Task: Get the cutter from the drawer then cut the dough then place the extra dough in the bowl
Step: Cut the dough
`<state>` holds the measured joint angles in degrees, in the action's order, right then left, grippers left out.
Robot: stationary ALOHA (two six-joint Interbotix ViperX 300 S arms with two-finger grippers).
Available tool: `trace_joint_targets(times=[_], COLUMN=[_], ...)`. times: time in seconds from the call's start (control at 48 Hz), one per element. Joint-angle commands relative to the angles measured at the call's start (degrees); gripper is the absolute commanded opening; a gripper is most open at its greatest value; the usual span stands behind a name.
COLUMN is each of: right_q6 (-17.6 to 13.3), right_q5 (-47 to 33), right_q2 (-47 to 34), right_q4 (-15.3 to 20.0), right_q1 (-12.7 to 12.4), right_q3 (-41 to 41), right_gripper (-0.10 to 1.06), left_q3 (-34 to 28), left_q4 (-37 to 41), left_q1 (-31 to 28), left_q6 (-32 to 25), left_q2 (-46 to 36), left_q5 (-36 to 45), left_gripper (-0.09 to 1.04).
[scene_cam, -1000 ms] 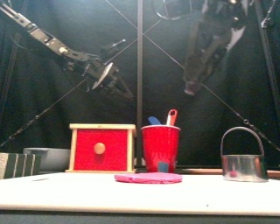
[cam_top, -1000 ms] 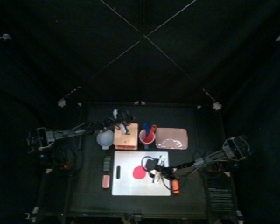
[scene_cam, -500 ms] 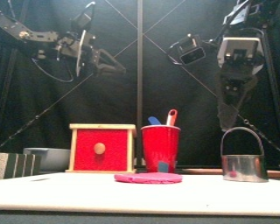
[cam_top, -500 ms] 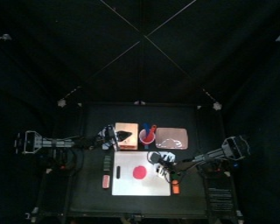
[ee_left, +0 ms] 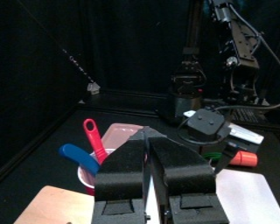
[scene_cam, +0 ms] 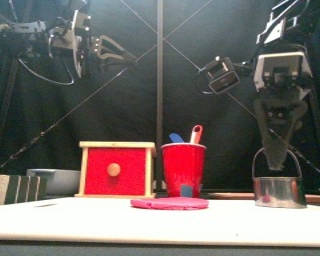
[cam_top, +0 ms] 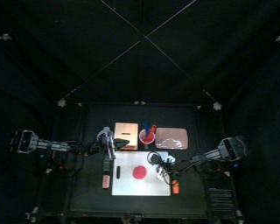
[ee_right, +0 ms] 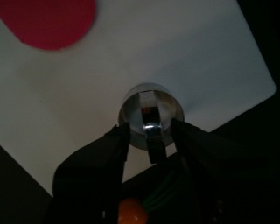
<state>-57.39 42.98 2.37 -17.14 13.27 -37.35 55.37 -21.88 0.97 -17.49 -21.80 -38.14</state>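
The round metal cutter (scene_cam: 279,187) (ee_right: 152,115) stands on the white cutting board (ee_right: 166,61) at its right end, wire handle up. My right gripper (scene_cam: 274,148) (ee_right: 152,131) (cam_top: 166,171) hangs straight over it, open, fingertips level with the handle's top and on either side of it. The flat pink dough disc (scene_cam: 170,203) (cam_top: 139,174) (ee_right: 46,17) lies on the board's middle. The wooden box (scene_cam: 116,170) (cam_top: 127,133) shows its red drawer front flush. The blue-grey bowl (scene_cam: 49,182) sits beside it on the left. My left gripper (scene_cam: 80,40) (ee_left: 150,144) (cam_top: 108,143) is shut, empty, high at the left.
A red cup (scene_cam: 184,168) (ee_left: 94,179) holding a blue knife (scene_cam: 176,138) and a red knife (scene_cam: 195,133) stands just right of the box. A pink tray (cam_top: 173,137) lies behind the board on the right.
My right gripper has come down from high up to the cutter's handle. My left arm has drawn back to the left and risen.
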Motion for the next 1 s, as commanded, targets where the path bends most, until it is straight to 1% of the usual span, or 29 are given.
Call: trace_joint_targets(times=[0.021,0.167,0.208,0.396,0.479,0.542,0.625,0.708,0.75,0.771,0.812,0.896,0.958,1.0], right_q6=[0.09,0.00,0.00,0.18,1.41,4.04,8.53,12.74,14.85,16.70,19.25,23.64,26.19,27.33], right_q5=[-0.35,0.70,1.14,3.52,4.04,4.22,4.57,5.54,6.42,7.12,8.17,10.37,11.25,11.78], right_q2=[-0.26,0.00,0.00,-1.23,-2.81,-4.39,-6.42,-8.79,-10.02,-10.90,-11.95,-14.15,-15.21,-15.91], right_q4=[-0.18,-0.26,-0.26,-0.44,-0.70,-0.44,0.44,2.20,3.25,4.04,4.83,6.77,7.82,7.91], right_q1=[-0.18,0.09,0.18,1.85,1.93,1.85,1.58,1.41,1.05,0.62,0.00,-1.05,-1.58,-1.85], right_q3=[1.14,4.04,5.36,12.83,15.91,18.37,21.09,23.99,25.40,26.37,27.60,29.97,31.46,32.34], right_gripper=[0.67,0.54,0.52,0.51,0.51,0.51,0.51,0.51,0.51,0.51,0.51,0.50,0.50,0.50], left_q3=[-0.53,0.70,1.23,4.48,5.80,7.03,8.09,8.79,9.05,9.23,9.40,10.11,10.81,11.25], left_q4=[-0.26,-1.05,-1.41,-2.99,-3.25,-3.08,-3.08,-3.16,-3.16,-3.16,-3.25,-3.34,-3.52,-3.60], left_q1=[0.79,1.85,2.29,4.57,5.71,6.68,7.56,8.26,8.44,8.61,8.79,9.23,9.32,9.40], left_q6=[0.00,0.09,0.09,0.18,0.09,0.09,0.09,0.09,0.18,0.18,0.18,0.18,0.18,0.18], left_q2=[-0.35,-0.35,-0.26,-0.26,-0.18,-0.18,-0.18,-0.26,-0.26,-0.26,-0.26,-0.26,-0.26,-0.26], left_q5=[-0.79,-0.88,-0.88,-0.88,-0.79,-0.53,-0.44,-0.35,-0.35,-0.44,-0.35,-0.18,0.26,0.70], left_gripper=[0.39,0.39,0.39,0.39,0.39,0.39,0.39,0.39,0.39,0.39,0.39,0.39,0.38,0.38])
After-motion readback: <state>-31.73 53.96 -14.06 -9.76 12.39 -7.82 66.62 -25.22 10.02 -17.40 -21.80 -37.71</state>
